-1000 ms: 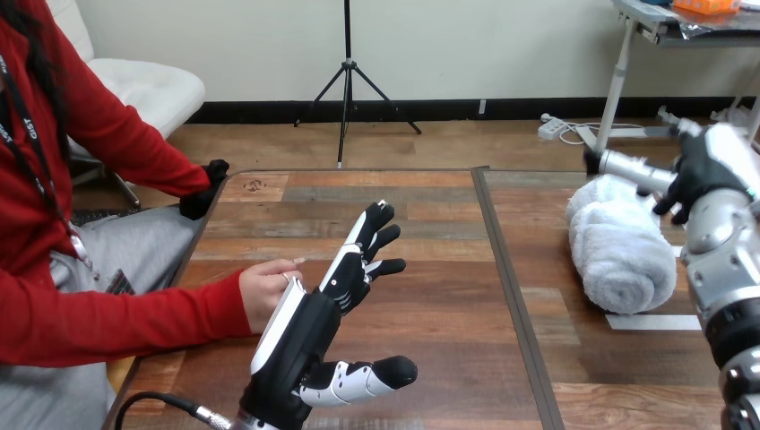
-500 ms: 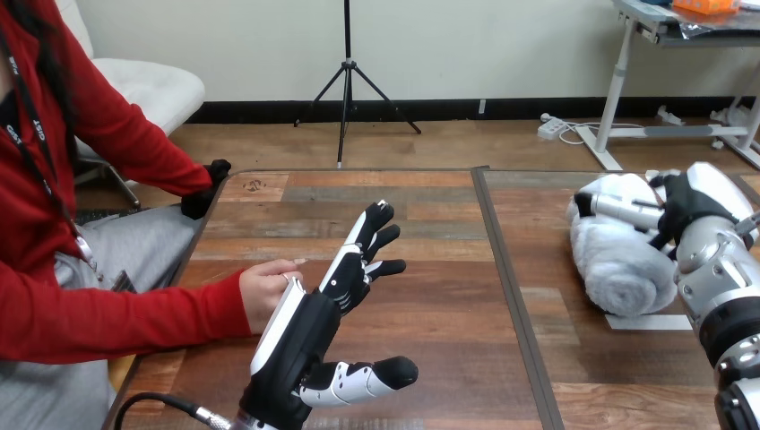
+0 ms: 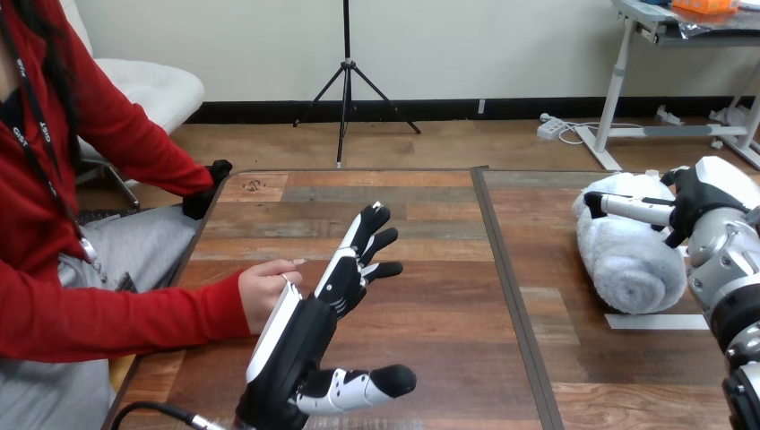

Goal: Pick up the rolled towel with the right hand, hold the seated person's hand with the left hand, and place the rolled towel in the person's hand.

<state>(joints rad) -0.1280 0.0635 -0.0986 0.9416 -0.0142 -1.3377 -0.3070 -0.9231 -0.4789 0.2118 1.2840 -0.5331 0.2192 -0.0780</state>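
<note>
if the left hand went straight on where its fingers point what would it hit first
Probably nothing: the left hand points forward and slightly right over bare table. The person's hand sits to its left, off that line.

Bare table (image 3: 448, 296) mid-span, left robot hand (image 3: 305, 331) beside person's hand (image 3: 263, 294)
</note>
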